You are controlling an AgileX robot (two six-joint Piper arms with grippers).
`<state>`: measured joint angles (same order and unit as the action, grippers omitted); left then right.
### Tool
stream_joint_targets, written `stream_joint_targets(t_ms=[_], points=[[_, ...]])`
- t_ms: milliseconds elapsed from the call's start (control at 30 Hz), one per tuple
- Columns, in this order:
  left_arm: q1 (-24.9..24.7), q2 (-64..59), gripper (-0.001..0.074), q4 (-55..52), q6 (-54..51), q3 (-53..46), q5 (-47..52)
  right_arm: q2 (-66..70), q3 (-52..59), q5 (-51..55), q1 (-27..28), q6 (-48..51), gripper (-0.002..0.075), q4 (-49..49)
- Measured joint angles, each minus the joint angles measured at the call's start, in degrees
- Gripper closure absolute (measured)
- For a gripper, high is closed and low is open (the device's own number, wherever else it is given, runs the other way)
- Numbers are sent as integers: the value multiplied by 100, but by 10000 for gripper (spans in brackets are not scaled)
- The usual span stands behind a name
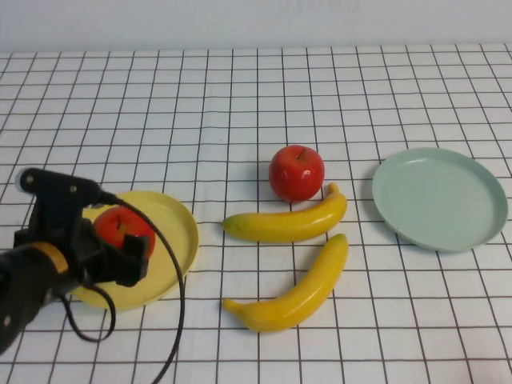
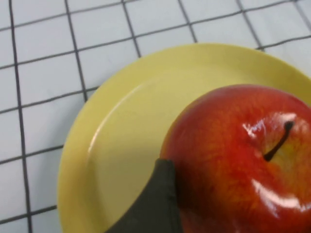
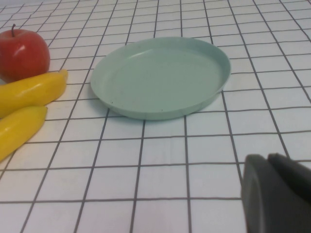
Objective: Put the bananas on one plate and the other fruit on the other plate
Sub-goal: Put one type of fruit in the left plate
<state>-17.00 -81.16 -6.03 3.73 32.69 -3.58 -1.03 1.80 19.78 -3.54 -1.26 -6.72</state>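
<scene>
Left pincer (image 1: 120, 244) over yellow plate (image 1: 180, 228), open at an apple (image 1: 124, 228). Right pincer (image 3: 272, 194) low near green plate (image 3: 160, 77); shut. Second apple (image 1: 297, 172) and bananas (image 1: 292, 222) mid-surface: likely light, slick, rigid; grip bananas mid-length.

Our left gripper (image 1: 120, 248) hovers over the yellow plate (image 1: 180, 232), an apple (image 1: 124, 228) right beneath it.

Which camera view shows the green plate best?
The right wrist view: the green plate fills its middle, near and whole. The high view shows it whole but smaller, at the right. The left wrist view misses it, showing the left tool against an apple.
</scene>
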Motion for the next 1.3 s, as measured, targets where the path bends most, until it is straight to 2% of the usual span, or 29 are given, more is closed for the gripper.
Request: stream_joint_targets(t_ms=[67, 267, 333, 433, 700, 800, 867, 967, 1100, 1167, 1300], points=[[-9, 129, 66, 0, -62, -659, -1089, 0, 0, 0, 0, 0, 742, 0], [-9, -32, 66, 526, -862, -2397, -5259, 0, 0, 0, 0, 0, 742, 0], [-9, -235, 66, 786, -624, -2647, -5774, 0, 0, 0, 0, 0, 742, 0], [-9, -588, 66, 986, -204, -2750, -6033, 0, 0, 0, 0, 0, 742, 0], [-9, -609, 66, 371, 212, -2578, -6063, 0, 0, 0, 0, 0, 742, 0], [-9, -187, 66, 41, 320, -2180, -4965, 0, 0, 0, 0, 0, 742, 0], [-9, 148, 66, -256, 381, -1712, -3684, 0, 0, 0, 0, 0, 742, 0], [-71, 701, 66, -818, 554, -691, -1115, 0, 0, 0, 0, 0, 742, 0], [-324, 1020, 66, -1169, 581, 738, 1466, 0, 0, 0, 0, 0, 742, 0], [-484, 1004, 66, -1204, 465, 1454, 2255, 0, 0, 0, 0, 0, 742, 0], [-811, 605, 66, -1018, 162, 2641, 3088, 0, 0, 0, 0, 0, 742, 0]])
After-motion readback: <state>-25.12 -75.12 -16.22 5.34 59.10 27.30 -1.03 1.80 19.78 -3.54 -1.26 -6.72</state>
